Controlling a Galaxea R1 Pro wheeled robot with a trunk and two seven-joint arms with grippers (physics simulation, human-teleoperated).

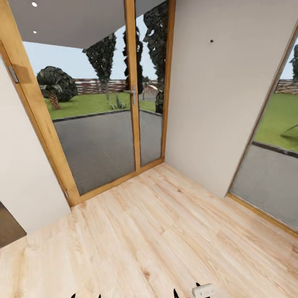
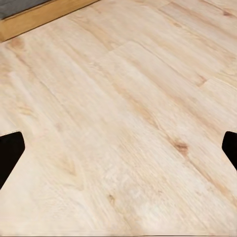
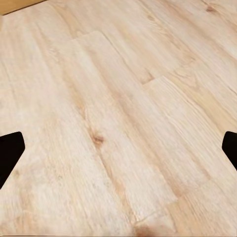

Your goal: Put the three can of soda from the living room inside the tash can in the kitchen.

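The soda cans and the trash can are out of view. I face a room corner with a pale wood-plank floor (image 1: 157,231). The dark tips of my left gripper (image 1: 87,296) and of my right gripper (image 1: 187,292) poke in at the lower edge of the head view. In the left wrist view, the left gripper (image 2: 120,150) is open, its black fingertips (image 2: 10,153) far apart over bare planks. The right gripper (image 3: 120,150) is open in the same way, with only floor between its fingertips (image 3: 10,150).
A wood-framed glass door (image 1: 99,140) with a metal handle (image 1: 131,92) stands ahead, with terrace and lawn outside. A white wall (image 1: 215,103) fills the corner to its right, and another glass panel (image 1: 273,182) lies further right. A dark brown surface shows at the left.
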